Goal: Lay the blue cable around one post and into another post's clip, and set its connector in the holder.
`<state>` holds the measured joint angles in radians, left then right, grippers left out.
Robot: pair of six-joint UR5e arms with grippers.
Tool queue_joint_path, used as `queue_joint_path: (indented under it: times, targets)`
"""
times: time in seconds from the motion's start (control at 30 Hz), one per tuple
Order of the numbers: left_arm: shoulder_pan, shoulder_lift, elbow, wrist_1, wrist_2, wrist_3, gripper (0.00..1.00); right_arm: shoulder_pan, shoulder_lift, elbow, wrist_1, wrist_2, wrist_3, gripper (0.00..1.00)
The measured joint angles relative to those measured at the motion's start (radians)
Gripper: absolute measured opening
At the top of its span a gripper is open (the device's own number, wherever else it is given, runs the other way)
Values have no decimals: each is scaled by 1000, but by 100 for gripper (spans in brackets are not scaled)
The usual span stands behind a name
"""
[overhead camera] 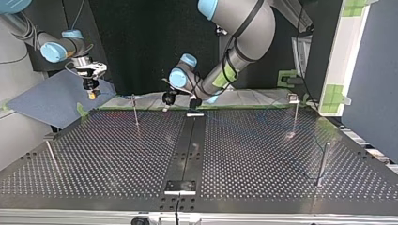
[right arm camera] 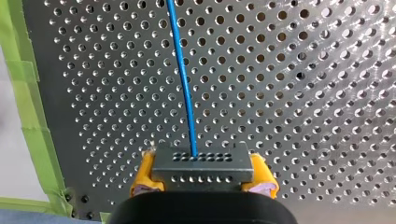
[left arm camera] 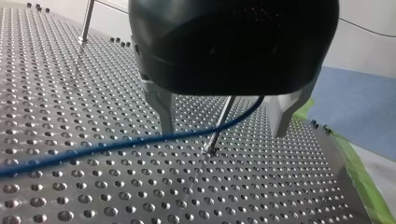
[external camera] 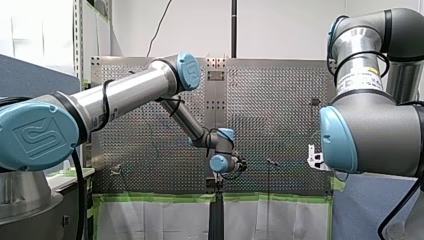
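Observation:
In the right wrist view my right gripper (right arm camera: 201, 168) is shut on the grey connector (right arm camera: 201, 164), yellow pads on both its sides. The blue cable (right arm camera: 183, 79) leaves the connector and runs straight ahead over the perforated table. In the left wrist view my left gripper (left arm camera: 224, 132) is open, and its metal fingers (left arm camera: 161, 109) straddle the blue cable (left arm camera: 140, 140) and a thin post (left arm camera: 219, 126) without touching them. In the top view my right gripper (overhead camera: 93, 95) hangs above the table's far left corner. My left gripper (overhead camera: 165, 98) is at the far edge's middle.
More posts stand on the perforated table (overhead camera: 117, 154): one near my left gripper (overhead camera: 135, 110), one with a clip on top (overhead camera: 294, 101), one at the right (overhead camera: 322, 164) and one at the left (overhead camera: 51, 154). A small holder (overhead camera: 179, 187) sits on the black centre strip.

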<state>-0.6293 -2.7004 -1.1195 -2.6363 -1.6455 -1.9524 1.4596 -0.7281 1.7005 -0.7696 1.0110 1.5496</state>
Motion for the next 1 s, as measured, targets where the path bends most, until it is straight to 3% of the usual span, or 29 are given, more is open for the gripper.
queue_joint_path:
  times: [0.1,0.2,0.47,0.7,0.8,0.87,0.9,0.97,1.0]
  targets:
    - [2,0,0,-1,-2,-1,93,1,0,0,8,2,-4,0]
    - [2,0,0,-2,-2,-1,93,3,0,1,28,16,-22,0]
    - [1,0,0,-5,-1,-2,93,9,0,9,97,75,-90,0]
    - [4,0,0,-20,-2,-5,91,10,0,10,140,77,-142,0]
    - [4,0,0,-24,-6,-5,82,10,0,10,144,71,-153,0]
    - [4,0,0,-26,-10,-4,68,10,0,10,143,68,-153,0]
    - [4,0,0,-26,-14,-3,68,10,0,10,143,68,-153,0]
    - [5,0,0,-26,-17,-2,47,11,0,9,141,67,-152,0]
    - [5,0,0,-26,-19,-1,47,11,0,9,141,66,-152,0]
